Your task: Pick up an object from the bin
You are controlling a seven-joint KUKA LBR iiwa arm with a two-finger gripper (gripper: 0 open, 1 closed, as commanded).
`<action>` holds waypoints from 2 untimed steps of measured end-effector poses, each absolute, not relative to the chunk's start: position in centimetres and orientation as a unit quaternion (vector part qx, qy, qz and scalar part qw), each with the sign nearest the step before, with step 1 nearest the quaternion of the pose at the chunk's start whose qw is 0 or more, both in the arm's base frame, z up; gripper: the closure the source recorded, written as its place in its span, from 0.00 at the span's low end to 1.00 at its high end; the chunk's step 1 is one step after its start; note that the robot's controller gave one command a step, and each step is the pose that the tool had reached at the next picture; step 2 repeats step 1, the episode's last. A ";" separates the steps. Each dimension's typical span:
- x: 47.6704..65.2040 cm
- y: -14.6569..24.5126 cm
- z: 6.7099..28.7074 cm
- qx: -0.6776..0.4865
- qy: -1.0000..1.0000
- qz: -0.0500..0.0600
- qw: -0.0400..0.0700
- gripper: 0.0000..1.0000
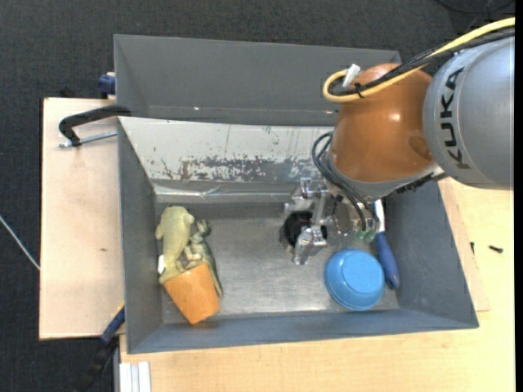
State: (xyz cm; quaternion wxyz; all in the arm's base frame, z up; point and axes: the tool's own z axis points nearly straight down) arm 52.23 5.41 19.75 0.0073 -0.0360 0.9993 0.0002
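1. Claw (304,223) sits low over the bin (245,80) floor, right of middle; wide or narrow, cannot tell.
2. Small black thing (291,231) lies right at the claw's left side; gripped or only touching is unclear.
3. Blue bowl (355,278) sits just beside the claw, front-right; green toy lizard (178,233) and orange cup (194,295) lie well apart, left.
4. Judged step: grasp stage, nothing lifted. Next calls for a firm hold on the black thing, then a straight lift clear of the bowl.

A small black thing (291,232), roundish and its exact shape hard to tell, lies on the grey floor of the bin (245,276) near the middle, up-left of an upside-down blue bowl (355,280).
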 end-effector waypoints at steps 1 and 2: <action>51.8 -0.3 25.7 -0.227 0.974 -0.002 0.005 1.00; 51.8 -0.3 25.7 -0.227 0.974 -0.002 0.005 1.00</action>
